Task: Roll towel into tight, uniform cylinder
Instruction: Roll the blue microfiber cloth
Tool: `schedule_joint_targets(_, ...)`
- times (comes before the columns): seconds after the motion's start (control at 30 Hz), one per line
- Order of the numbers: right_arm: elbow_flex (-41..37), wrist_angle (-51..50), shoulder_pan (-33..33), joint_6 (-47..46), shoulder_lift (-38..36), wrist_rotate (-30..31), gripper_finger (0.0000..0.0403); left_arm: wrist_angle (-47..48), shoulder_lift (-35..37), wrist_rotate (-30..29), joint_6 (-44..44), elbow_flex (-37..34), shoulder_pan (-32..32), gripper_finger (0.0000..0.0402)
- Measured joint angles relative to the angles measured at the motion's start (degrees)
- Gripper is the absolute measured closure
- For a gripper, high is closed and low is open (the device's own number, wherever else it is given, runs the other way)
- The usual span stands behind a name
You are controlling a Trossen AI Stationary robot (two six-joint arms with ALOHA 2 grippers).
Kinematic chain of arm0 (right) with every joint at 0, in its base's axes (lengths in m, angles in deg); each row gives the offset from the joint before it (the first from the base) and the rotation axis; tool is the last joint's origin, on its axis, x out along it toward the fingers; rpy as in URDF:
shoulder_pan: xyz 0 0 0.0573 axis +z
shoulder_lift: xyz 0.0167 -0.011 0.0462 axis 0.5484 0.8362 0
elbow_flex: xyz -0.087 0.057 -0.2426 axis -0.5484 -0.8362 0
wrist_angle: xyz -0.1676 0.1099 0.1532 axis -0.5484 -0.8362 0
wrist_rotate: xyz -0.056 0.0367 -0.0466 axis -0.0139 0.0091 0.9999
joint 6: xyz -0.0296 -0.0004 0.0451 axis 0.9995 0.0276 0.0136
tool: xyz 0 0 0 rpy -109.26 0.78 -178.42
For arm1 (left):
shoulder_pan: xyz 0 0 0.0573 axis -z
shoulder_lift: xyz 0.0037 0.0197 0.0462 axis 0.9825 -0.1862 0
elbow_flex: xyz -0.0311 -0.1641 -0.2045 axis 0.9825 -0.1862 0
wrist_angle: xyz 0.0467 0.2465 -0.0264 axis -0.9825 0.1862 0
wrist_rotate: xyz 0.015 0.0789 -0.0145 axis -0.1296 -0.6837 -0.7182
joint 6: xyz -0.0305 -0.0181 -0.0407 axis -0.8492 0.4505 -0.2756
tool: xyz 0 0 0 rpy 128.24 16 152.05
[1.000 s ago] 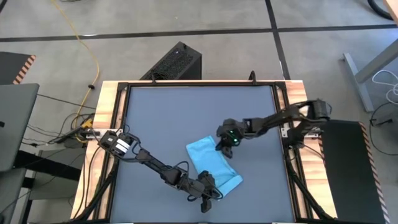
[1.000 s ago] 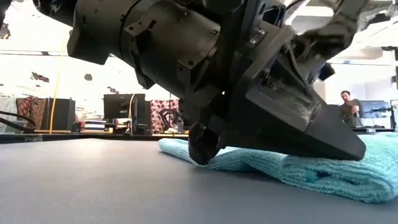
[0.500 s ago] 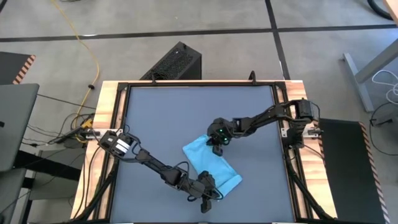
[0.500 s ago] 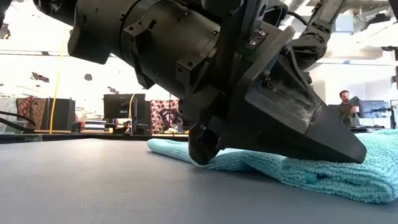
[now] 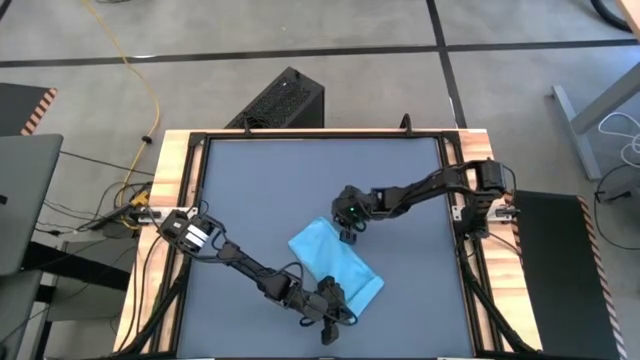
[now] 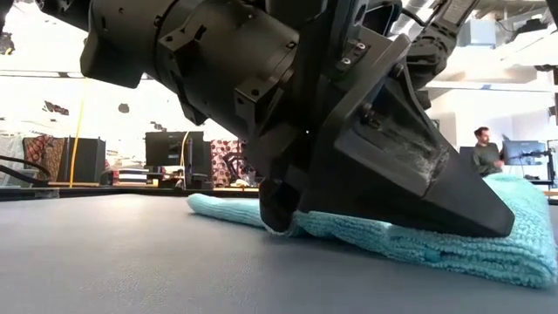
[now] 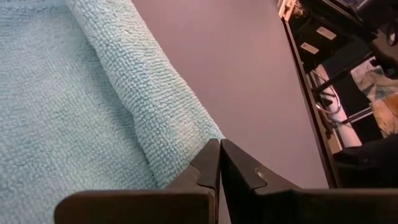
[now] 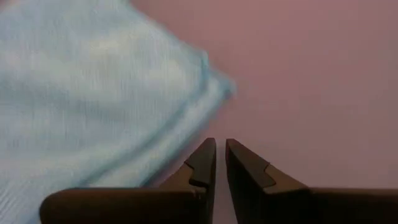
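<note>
I see the towel (image 5: 335, 265) lying flat-ish in the lower middle of the dark grey table (image 5: 260, 180), a slanted oblong with the short lower right end folded or rolled over into a thicker ridge (that ridge shows best in the left wrist view (image 7: 143, 118)). The whole far half of the tabletop is open surface, and so is the strip on the left side between the towel and the wooden frame (image 5: 168, 190); the towel's lower corner sits close to the near edge, so I have the least room there.

My left gripper (image 5: 325, 318) is down low at that near corner, right beside the towel's lower end. In its own wrist view the two dark fingers (image 7: 205, 171) are pressed together tip to tip with no cloth caught between them, their point resting against the end of the rolled edge. From the low view the gripper body (image 6: 349, 148) lies over the towel (image 6: 410, 244) and presses on it.

My right gripper (image 5: 349, 232) hangs at the towel's upper right corner, just at its edge. Its fingers (image 8: 202, 165) stand nearly closed with a thin slit between them, and the towel's corner (image 8: 124, 106) lies just ahead of them, not gripped.

A person (image 6: 485, 150) stands far behind the table in the room.
</note>
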Motion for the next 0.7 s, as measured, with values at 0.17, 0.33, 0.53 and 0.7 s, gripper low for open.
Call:
schedule_joint_targets(0.17,-0.06,-4.02,0.88,-0.03,-2.31,-0.40,0.0338,0.53,0.00,0.56,1.64,0.00,0.04,0.0401)
schedule_joint_targets(0.33,-0.56,-8.98,1.79,0.69,-10.62,-6.42,0.0338,-0.01,0.09,1.82,2.73,-0.72,0.02,0.0401)
schedule_joint_targets(0.53,-8.64,-10.02,5.52,4.01,-25.23,-26.48,0.0338,-4.05,0.18,1.56,3.01,-3.04,0.17,0.0401)
schedule_joint_targets(0.7,-16.19,-9.96,14.31,12.02,-32.66,-28.02,0.0336,-4.25,0.20,1.41,3.27,-3.19,-0.03,0.0401)
